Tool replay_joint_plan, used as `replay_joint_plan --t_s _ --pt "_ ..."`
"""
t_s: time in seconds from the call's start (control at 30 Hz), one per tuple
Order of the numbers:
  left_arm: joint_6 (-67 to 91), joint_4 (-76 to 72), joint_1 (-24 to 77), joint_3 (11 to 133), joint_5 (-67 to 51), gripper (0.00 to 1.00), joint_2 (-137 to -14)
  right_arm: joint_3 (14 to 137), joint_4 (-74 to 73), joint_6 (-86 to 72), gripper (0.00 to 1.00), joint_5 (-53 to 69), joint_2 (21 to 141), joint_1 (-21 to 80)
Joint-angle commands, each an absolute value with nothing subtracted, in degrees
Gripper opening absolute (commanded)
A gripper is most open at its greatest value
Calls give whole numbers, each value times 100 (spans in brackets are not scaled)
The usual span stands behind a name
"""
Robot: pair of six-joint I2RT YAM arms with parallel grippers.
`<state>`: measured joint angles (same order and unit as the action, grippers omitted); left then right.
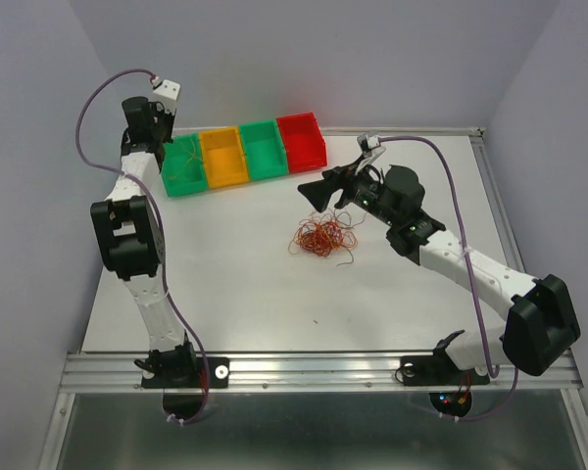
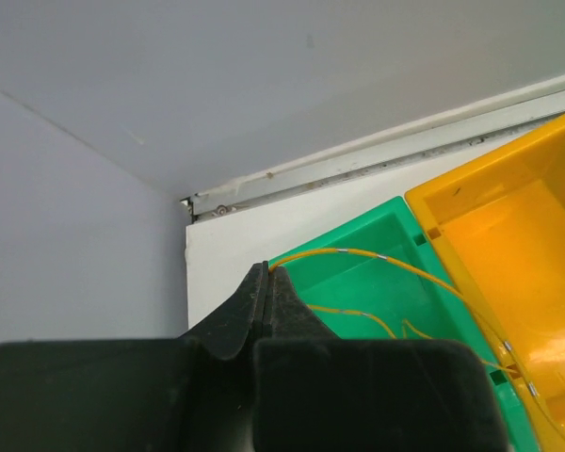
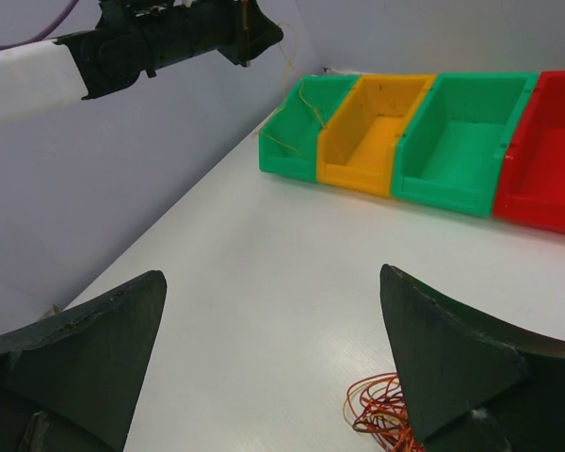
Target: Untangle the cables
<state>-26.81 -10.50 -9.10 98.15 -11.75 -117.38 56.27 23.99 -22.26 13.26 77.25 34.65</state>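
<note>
The cables are a fist-sized tangle of red, orange and yellow wires on the white table, also low in the right wrist view as the tangle. My right gripper hovers just behind it, open with nothing between its fingers; in its own view the right gripper spreads wide over bare table. My left gripper is shut on one thin yellow strand, which arcs over the leftmost green bin. From above, the left gripper sits at that bin's left end.
Four bins stand in a row at the back: green, yellow, green, red. More yellow strands lie in the leftmost green bin. Walls close the left side and the back.
</note>
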Motion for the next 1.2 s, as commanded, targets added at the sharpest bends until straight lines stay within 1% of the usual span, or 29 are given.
replay_joint_plan --t_s 0.0,0.13,0.3,0.43,0.73,0.97,1.0,1.03,1.1,1.13,1.17 --pt "-2795 -1459 -967 9783 -818 0 -11619 5678 2522 -2197 100 1257 7611 3533" --pt "-2935 -1442 -940 9729 -432 0 -11794 5669 2522 -2197 100 1257 7594 3533" --pt "-3076 -1169 -932 10273 193 0 -12321 5687 2522 -2206 100 1248 7611 3525" --pt "-3173 -1002 -914 10564 185 0 -12734 5686 2522 -2206 100 1239 7620 3524" --pt "-3235 -932 -809 10924 316 0 -13183 5678 2522 -2206 100 1239 7646 3524" --pt "-3234 -756 -800 11118 132 1 -12964 5687 2522 -2206 100 1231 7647 3524" --pt "-3252 -730 -774 11109 114 6 -12938 5687 2514 -2206 100 1239 7646 3524" --pt "-3278 -703 -765 11109 123 17 -12894 5678 2522 -2215 100 1239 7638 3524" --pt "-3305 -650 -756 11101 114 27 -12841 5686 2522 -2215 100 1239 7629 3524" --pt "-3305 -633 -756 11101 114 33 -12815 5687 2522 -2215 100 1239 7620 3524" --pt "-3305 -598 -765 11144 114 34 -12823 5678 2522 -2215 100 1239 7620 3533"
